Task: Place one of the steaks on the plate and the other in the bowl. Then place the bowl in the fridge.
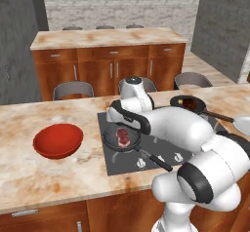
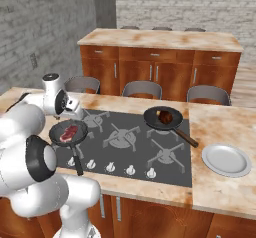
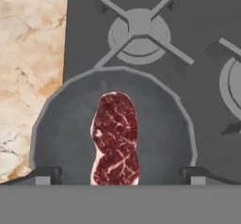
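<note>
One steak (image 3: 116, 138) lies in a black frying pan (image 3: 61, 133) on the front left burner of the cooktop, also seen as steak (image 1: 122, 137) and steak (image 2: 68, 134). My gripper (image 3: 121, 176) hangs straight above it, open, one fingertip on each side of the meat and nothing held. The other steak (image 2: 164, 115) sits in a second pan (image 2: 172, 123) at the back right of the cooktop. The red bowl (image 1: 57, 141) rests on the counter left of the cooktop. The grey plate (image 2: 226, 159) lies on the counter to the right. The fridge is out of view.
The front pan's long handle (image 1: 155, 158) points toward the counter's front edge, beside the knobs (image 2: 110, 167). Bar stools (image 2: 142, 88) stand behind the island, with a wooden cabinet counter (image 1: 107, 38) further back.
</note>
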